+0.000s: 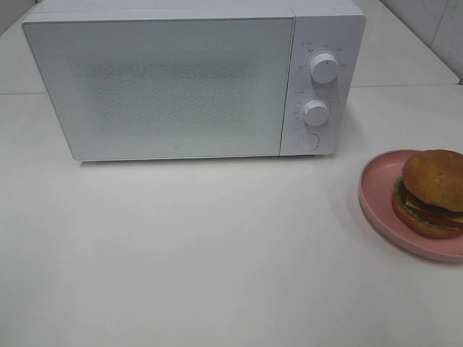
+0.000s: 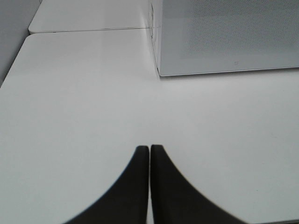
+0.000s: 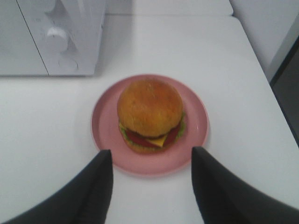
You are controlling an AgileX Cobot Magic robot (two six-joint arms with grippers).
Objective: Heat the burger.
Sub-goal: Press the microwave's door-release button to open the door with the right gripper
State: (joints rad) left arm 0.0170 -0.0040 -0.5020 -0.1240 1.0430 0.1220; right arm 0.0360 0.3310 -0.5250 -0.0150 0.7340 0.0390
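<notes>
1. The burger (image 1: 432,191) and its pink plate (image 1: 372,189) ran off the high view's right edge.
2. On the microwave (image 1: 329,29), print around the dials (image 1: 323,67) was too small to read.
3. Its speckled door (image 1: 166,87) hid the inside.

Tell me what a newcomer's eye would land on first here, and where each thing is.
The burger on its pink plate at the right edge of the table draws the eye first, the only colour in a white scene. Next comes the big white microwave, closed, at the back left. In the wrist views the right gripper stands open facing the burger, and the left gripper is shut above the table.
</notes>
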